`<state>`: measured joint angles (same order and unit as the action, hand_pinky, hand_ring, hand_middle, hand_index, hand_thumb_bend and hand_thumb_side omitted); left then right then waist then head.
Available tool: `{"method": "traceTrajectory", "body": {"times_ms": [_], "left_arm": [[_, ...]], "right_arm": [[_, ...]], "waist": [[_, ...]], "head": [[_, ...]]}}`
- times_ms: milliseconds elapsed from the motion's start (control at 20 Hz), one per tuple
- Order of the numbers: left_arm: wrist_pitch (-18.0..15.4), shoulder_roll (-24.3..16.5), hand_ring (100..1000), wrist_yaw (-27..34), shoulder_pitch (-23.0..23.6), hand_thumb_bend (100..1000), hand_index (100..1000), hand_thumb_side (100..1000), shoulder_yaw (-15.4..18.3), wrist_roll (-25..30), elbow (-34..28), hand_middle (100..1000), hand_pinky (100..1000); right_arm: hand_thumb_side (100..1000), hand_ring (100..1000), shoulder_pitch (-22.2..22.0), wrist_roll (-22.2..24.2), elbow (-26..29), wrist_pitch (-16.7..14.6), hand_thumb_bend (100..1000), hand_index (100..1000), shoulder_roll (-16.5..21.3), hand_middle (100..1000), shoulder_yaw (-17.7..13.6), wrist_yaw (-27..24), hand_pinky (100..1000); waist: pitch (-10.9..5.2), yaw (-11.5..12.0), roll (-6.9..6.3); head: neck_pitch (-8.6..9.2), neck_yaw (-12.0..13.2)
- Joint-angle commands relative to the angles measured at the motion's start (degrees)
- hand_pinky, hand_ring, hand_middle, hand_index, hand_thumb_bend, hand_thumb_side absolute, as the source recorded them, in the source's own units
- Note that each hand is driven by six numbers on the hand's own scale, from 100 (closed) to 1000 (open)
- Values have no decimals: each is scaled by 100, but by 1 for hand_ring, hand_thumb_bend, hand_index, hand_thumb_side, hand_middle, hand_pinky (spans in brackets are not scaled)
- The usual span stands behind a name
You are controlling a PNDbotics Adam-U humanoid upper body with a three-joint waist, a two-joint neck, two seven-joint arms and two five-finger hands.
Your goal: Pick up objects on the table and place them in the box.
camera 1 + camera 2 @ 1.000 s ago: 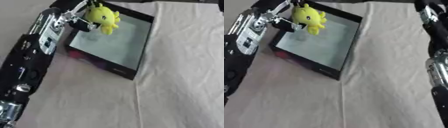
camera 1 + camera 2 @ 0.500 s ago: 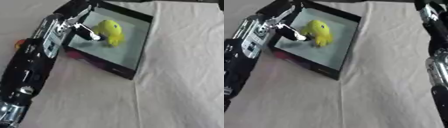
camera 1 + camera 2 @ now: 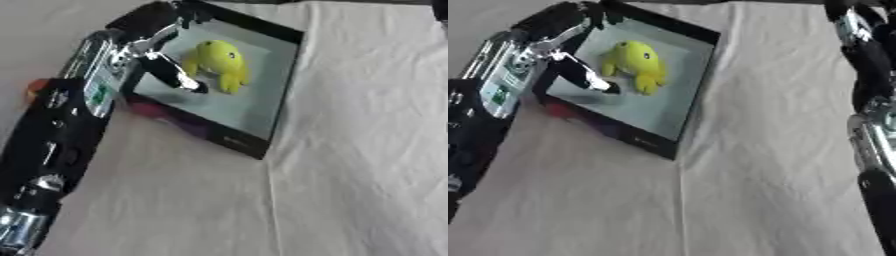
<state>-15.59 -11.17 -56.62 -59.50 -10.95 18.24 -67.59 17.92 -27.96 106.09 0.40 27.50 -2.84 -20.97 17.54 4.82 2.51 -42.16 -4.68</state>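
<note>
The yellow toy [image 3: 219, 60] lies inside the box [image 3: 271, 107], my left hand [image 3: 162, 60] hovers over the box's left side with fingers apart and empty, so that drop looks done; a small orange thing [image 3: 35, 86] remains on the tabletop [image 3: 350, 175].

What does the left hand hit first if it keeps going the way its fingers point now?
Probably the box floor. The left hand has a finger angled down into the box, its tip just short of the yellow toy. Depth is unclear, so it might brush the toy instead.
</note>
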Motion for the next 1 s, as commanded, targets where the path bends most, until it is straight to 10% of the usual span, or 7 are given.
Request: {"method": "traceTrajectory", "body": {"times_ms": [50, 400, 1000], "left_arm": [[109, -410, 713, 328, -111, 669, 864, 354, 85, -88, -577, 752, 804], [490, -1865, 710, 1472, 101, 640, 851, 322, 366, 52, -1414, 748, 799], [438, -3755, 737, 2367, 1334, 672, 872, 320, 1029, 412, -797, 768, 811]], "right_arm": [[354, 897, -15, -47, 80, -5, 701, 852, 181, 922, -91, -7, 931], [356, 897, -189, -109, 73, -25, 702, 852, 310, 921, -153, 35, 931], [353, 898, -265, -137, 83, -26, 703, 851, 378, 922, -173, 64, 930]], "waist": [[-205, 42, -31], [-332, 229, -123], [-338, 381, -130]], "head": [[-32, -65], [-122, -211], [-62, -282]]}}
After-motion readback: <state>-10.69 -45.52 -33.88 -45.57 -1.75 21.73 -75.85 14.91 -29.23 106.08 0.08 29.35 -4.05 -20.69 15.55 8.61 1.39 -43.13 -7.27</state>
